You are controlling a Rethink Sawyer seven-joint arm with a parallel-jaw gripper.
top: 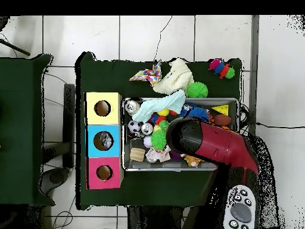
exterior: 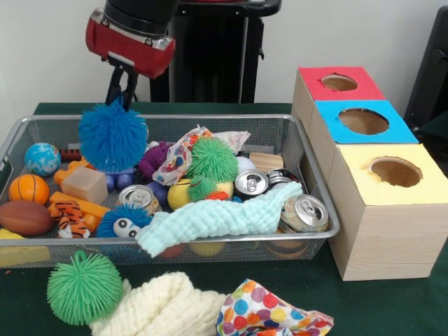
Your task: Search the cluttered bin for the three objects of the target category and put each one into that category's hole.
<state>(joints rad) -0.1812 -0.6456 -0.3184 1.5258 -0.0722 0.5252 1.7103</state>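
The blue spiky rubber puffer ball (exterior: pixel 112 136) hung at the upper left of the front view, over the far-left part of the wire mesh bin (exterior: pixel 210 120), its lower edge just above a purple toy. It looked light, soft and squashy, with limp spines that would slip from a loose pinch, so a hold by a tuft at the crown or squarely around the body seemed best. The black gripper (exterior: pixel 124 94) met the top of the ball, its fingers drawn together on the uppermost spines. To the right stood three wooden boxes with round holes: red-topped (exterior: pixel 339 83), blue-topped (exterior: pixel 362 122) and yellow-topped (exterior: pixel 393 173). Two green puffer balls (exterior: pixel 212 158) lay mid-bin, another (exterior: pixel 84 288) sat outside at lower left.
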